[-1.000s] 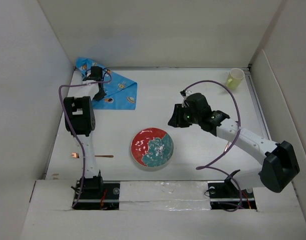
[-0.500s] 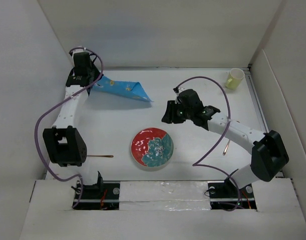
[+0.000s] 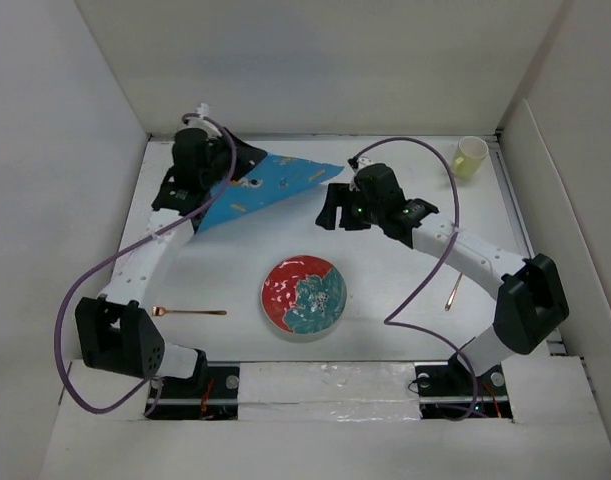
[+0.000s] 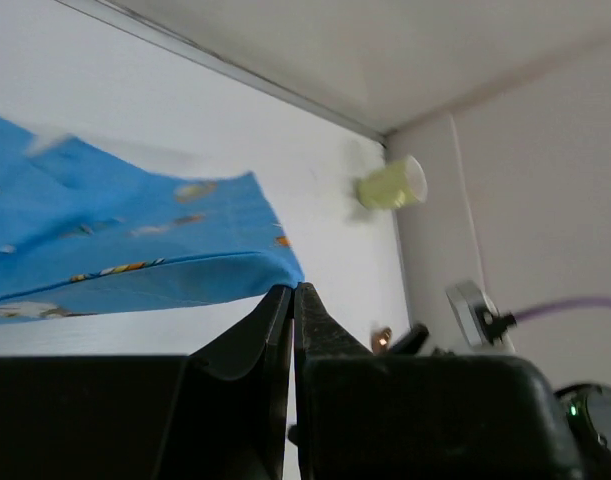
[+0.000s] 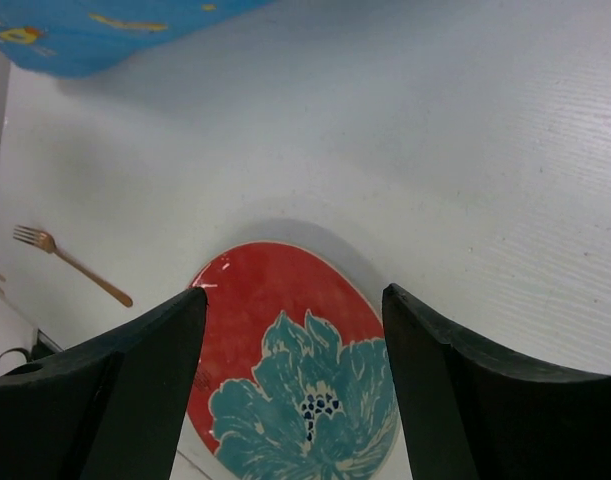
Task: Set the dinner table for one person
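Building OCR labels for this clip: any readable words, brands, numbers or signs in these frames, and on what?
None legible.
The blue cloth carries small cartoon prints, too small and blurred to show any lettering.
The plate has only a flower pattern; the cup looks plain.

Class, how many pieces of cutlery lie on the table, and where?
2. A fork lies left of the plate; a second thin piece lies right of it. The lifted cloth may hide more.

We record a blue cartoon-print cloth [image 3: 267,185], red plate [image 3: 290,285] with teal flower, pale yellow-green cup [image 3: 471,156], copper fork [image 3: 190,312], white table [image 3: 235,262].
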Tool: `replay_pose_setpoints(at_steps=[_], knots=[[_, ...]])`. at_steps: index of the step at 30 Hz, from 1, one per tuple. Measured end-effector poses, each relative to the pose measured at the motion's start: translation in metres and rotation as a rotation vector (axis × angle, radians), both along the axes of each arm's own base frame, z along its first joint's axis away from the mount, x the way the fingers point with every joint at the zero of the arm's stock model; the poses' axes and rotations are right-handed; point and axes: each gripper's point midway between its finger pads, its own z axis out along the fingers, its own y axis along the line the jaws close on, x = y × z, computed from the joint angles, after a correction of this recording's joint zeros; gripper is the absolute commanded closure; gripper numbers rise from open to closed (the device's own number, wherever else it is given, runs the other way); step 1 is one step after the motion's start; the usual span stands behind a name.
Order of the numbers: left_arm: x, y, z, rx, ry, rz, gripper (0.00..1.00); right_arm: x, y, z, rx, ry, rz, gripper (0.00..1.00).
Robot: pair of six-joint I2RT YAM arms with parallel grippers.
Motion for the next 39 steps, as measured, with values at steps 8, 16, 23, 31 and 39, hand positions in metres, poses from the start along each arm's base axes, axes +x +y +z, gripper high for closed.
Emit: replay_pose_setpoints(at_steps=[8, 16, 23, 31, 39], knots=[[-0.035, -0.157, -0.041, -0.043, 0.038, -0.295, 0.92, 0.024, -0.045, 0.022, 0.005, -0.058, -0.162, 0.98], [-0.042, -0.243, -0.118, 0.089, 0.158, -0.406, 0.37, -0.009, -0.132, 0.005, 0.006, -0.046, -0.391, 0.52], [-0.026, -0.203, -0.099, 0.265, 0.092, -0.27, 0.48, -0.019, -0.147, -0.028, 0.003, 0.036, -0.45, 0.4], [-0.004, -0.016, -0.113, 0.378, 0.191, 0.118, 0.41, -0.002, -0.135, -0.078, -0.04, 0.207, -0.433, 0.39], [-0.054, 0.147, -0.209, 0.306, 0.532, 0.403, 0.44, 0.064, -0.111, -0.085, -0.067, 0.214, -0.421, 1.0]])
